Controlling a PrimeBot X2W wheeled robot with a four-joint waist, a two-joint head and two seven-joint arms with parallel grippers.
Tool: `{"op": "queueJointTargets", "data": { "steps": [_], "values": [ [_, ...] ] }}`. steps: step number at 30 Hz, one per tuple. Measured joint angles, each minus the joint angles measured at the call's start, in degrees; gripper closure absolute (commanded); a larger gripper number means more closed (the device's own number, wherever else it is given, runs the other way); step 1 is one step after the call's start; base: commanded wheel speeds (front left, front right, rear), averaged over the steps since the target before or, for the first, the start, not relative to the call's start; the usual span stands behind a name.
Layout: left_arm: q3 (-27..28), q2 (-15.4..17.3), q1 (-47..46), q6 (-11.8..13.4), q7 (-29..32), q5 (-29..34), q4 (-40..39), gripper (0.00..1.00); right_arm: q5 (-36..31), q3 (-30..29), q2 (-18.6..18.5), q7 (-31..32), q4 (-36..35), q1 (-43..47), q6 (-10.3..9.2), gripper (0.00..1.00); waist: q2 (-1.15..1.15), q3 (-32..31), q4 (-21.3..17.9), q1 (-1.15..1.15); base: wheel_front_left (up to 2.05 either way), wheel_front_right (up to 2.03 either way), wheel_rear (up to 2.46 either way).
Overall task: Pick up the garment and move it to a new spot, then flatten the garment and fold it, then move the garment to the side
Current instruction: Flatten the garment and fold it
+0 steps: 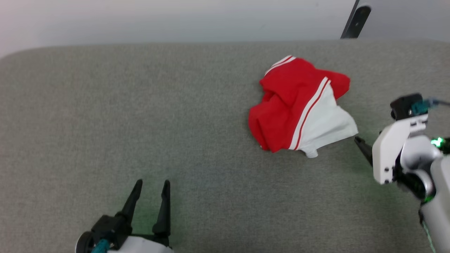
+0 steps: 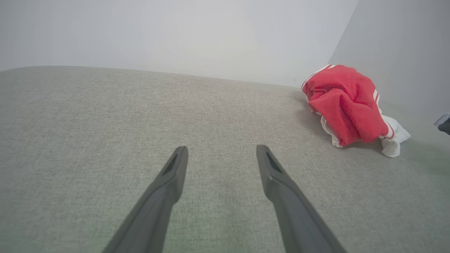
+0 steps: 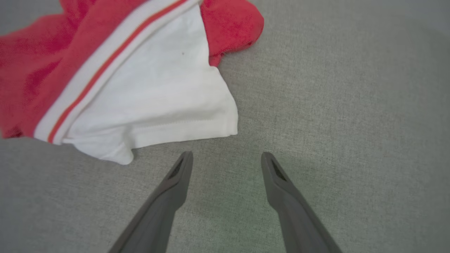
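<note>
The garment [image 1: 302, 105] lies crumpled in a heap on the grey cloth table [image 1: 140, 105], right of centre, red with a white striped sleeve spread toward the right. My right gripper [image 1: 362, 146] hovers just right of that sleeve, pointing at it. In the right wrist view the garment's white sleeve [image 3: 147, 80] lies just beyond my right gripper [image 3: 226, 156], which is open and empty. My left gripper [image 1: 152, 182] stands open and empty near the front edge, far left of the garment. The left wrist view has that gripper [image 2: 221, 149] over bare cloth, with the garment [image 2: 348, 105] at the far right.
A pale wall runs behind the table's rounded back edge. A dark slanted post [image 1: 357, 19] stands beyond the back right corner. Bare grey cloth stretches across the left half and the front of the table.
</note>
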Motion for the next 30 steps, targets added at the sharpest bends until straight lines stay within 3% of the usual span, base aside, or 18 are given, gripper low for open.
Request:
{"op": "queueJointTargets", "data": {
  "steps": [5, 13, 14, 16, 26, 30],
  "values": [
    [-0.32, -0.33, -2.61, -0.58, 0.00, 0.21, 0.81, 0.00, 1.60, 2.18, -1.44, 5.83, 5.83, -8.00, 0.00, 0.00, 0.00, 3.31, 1.19, 0.00, 0.00, 0.00, 0.00],
    [-0.69, -0.64, -4.98, -1.15, 0.00, 0.21, 2.02, 0.00, 4.60, 6.04, -2.78, 7.46, 14.04, -12.43, -0.05, 0.00, 0.00, 6.86, 3.79, 0.00, 0.00, 0.00, 0.00],
    [-0.57, -0.65, -4.98, -1.15, 0.00, 0.18, 2.14, 0.00, 5.33, 6.49, -2.96, 7.00, 14.21, -12.77, -0.07, 0.29, 0.00, 7.18, 4.04, 0.00, 0.00, 0.00, 0.00],
    [-0.31, -0.67, -5.08, -1.18, 0.00, 0.16, 2.38, 0.00, 6.42, 7.58, -3.44, 6.00, 14.40, -13.19, -0.09, 1.00, 0.00, 7.68, 4.42, 0.00, 0.00, 0.00, 0.00],
    [-0.09, -0.77, -5.64, -1.27, 0.00, 0.30, 3.23, 0.00, 10.99, 11.40, -4.44, 1.92, 15.91, -14.74, 0.02, 1.00, 0.00, 7.34, 2.94, 0.00, 0.00, 0.00, 0.00],
    [-0.03, -0.79, -5.64, -1.41, 0.00, 0.53, 3.18, 0.00, 11.59, 9.01, -7.95, -0.21, 15.53, -14.56, 0.01, 1.00, 0.00, 6.87, 2.21, 0.00, 0.00, 0.00, 0.00]
  ]
}}
